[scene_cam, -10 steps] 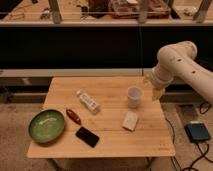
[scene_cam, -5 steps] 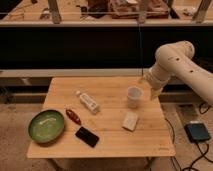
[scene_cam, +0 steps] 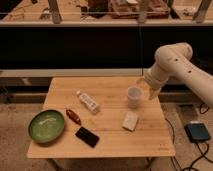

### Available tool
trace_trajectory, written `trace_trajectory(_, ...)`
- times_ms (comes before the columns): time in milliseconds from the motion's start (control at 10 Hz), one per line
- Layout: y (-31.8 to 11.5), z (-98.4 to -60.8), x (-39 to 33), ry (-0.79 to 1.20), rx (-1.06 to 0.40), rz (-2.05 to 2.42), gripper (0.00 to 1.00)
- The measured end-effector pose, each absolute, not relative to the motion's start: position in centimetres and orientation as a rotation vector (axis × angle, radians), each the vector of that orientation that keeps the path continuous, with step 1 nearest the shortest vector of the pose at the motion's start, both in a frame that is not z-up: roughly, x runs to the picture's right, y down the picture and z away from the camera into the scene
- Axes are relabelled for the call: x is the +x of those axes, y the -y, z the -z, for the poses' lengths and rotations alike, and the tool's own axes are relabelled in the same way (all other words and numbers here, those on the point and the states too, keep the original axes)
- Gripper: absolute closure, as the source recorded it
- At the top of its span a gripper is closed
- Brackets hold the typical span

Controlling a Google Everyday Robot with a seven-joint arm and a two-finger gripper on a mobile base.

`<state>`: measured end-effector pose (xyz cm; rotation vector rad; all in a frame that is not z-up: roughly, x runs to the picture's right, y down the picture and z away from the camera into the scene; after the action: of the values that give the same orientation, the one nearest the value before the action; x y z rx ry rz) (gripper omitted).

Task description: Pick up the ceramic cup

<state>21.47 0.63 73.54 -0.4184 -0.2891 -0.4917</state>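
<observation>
The ceramic cup [scene_cam: 133,96] is small and pale. It stands upright on the right part of the wooden table [scene_cam: 107,85]. My gripper [scene_cam: 150,90] hangs at the end of the white arm [scene_cam: 175,62], just to the right of the cup and well above its rim. Nothing shows in its grasp.
A flat pale block [scene_cam: 131,120] lies in front of the cup. A small lying bottle [scene_cam: 88,101], a red object [scene_cam: 73,116], a black phone [scene_cam: 87,136] and a green bowl [scene_cam: 46,126] sit to the left. A dark device [scene_cam: 198,132] lies on the floor at right.
The gripper has moved down and slightly left, closer to the cup's right side. The cup and other objects have not moved.
</observation>
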Motion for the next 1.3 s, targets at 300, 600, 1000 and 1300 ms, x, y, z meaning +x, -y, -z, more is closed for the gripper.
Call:
trace_trajectory(300,-2.6,-77.5,20.8,0.367,-0.386,0.572,0.35)
trace_trajectory(600,-3.8,-79.5,20.3,0.381,-0.350,0.644,0.35)
trace_trajectory(1000,-5.4,-83.0,19.9,0.356,-0.322,0.678,0.35)
trace_trajectory(1300,-5.7,-84.4,20.6,0.334,-0.317,0.653,0.35)
